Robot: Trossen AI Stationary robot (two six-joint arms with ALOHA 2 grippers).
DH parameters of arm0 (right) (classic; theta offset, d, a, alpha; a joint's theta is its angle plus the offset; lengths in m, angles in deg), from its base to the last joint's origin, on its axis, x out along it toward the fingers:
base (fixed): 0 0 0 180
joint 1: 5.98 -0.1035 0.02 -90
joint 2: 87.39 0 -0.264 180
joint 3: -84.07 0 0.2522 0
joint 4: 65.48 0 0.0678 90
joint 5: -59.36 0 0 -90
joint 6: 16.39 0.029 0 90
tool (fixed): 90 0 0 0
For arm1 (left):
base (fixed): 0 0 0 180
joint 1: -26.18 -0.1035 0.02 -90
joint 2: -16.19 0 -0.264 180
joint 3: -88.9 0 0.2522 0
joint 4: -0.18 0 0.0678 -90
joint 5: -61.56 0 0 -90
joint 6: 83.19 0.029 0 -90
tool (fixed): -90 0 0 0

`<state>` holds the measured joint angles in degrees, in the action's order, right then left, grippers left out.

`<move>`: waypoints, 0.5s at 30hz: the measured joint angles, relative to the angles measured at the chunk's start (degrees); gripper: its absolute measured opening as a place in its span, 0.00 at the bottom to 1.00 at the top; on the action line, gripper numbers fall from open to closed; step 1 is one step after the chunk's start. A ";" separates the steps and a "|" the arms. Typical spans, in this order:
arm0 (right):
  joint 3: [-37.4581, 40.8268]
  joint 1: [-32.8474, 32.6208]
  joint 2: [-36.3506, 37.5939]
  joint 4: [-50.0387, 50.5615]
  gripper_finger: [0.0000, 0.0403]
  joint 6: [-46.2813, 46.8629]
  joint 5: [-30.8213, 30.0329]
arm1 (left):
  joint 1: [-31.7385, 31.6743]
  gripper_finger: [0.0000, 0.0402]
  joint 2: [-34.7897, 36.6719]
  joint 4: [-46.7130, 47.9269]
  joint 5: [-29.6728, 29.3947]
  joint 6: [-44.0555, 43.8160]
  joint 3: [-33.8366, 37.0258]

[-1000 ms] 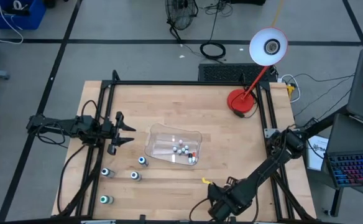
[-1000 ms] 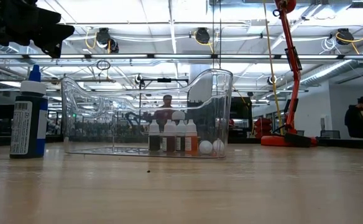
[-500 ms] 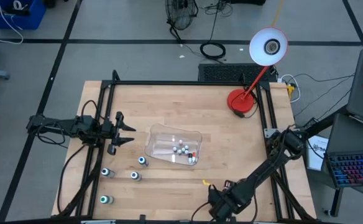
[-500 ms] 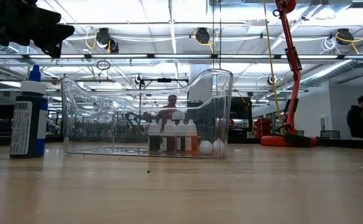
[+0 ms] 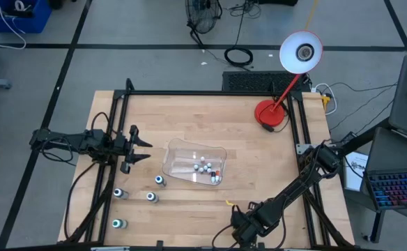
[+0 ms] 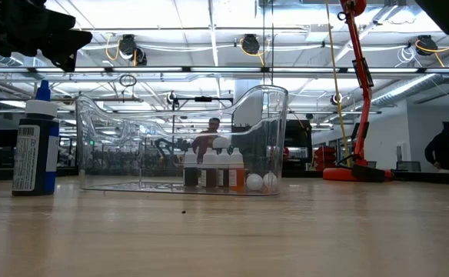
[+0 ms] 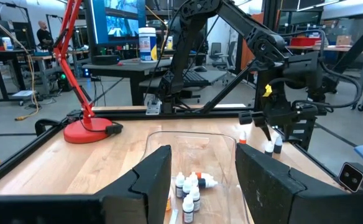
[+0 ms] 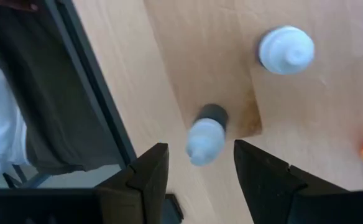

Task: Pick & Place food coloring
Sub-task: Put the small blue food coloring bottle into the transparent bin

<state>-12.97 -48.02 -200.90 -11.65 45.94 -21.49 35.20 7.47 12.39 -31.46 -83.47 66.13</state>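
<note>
On the wooden worktop (image 5: 259,160) a clear tray (image 5: 179,152) sits near the centre, with a cluster of small food coloring bottles (image 5: 205,167) in its 4 o'clock corner. In the low view some of the same bottles (image 6: 213,169) line up upright behind the tray wall (image 6: 274,115).

Four more bottles stand loose at the worktop's 7 to 8 o'clock side: one (image 5: 159,180) just beside the tray, one (image 5: 151,197), one (image 5: 118,193) and one (image 5: 117,224).

The left end effector (image 5: 142,146) hovers at 9 o'clock of the tray, fingers spread and empty.

The right end effector (image 5: 240,236) hangs at the worktop's 6 o'clock edge, fingers (image 8: 147,177) apart, holding nothing; two bottles (image 8: 205,138) stand below it.

A red desk lamp (image 5: 272,115) stands at 1 o'clock.
</note>
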 joint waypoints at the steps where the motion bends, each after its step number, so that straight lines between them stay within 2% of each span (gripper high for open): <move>1: 0.00 0.00 0.00 -0.31 0.42 -0.08 -0.04 | 0.00 0.45 -0.01 -0.01 0.00 0.00 0.00; 5: 0.00 0.00 0.00 -0.23 0.42 -0.66 -0.51 | 0.01 0.45 0.00 0.00 -0.01 0.00 0.00; 10: 0.79 0.02 0.00 -1.94 0.42 -2.87 -4.41 | 0.01 0.45 0.00 0.00 0.00 0.00 0.00; 15: 1.92 0.02 0.00 -2.76 0.42 -2.99 -3.03 | 0.01 0.45 -0.01 0.01 0.00 -0.01 0.00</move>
<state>-11.06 -48.00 -200.90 -14.42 42.94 -24.51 35.21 7.47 12.40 -31.46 -83.47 66.13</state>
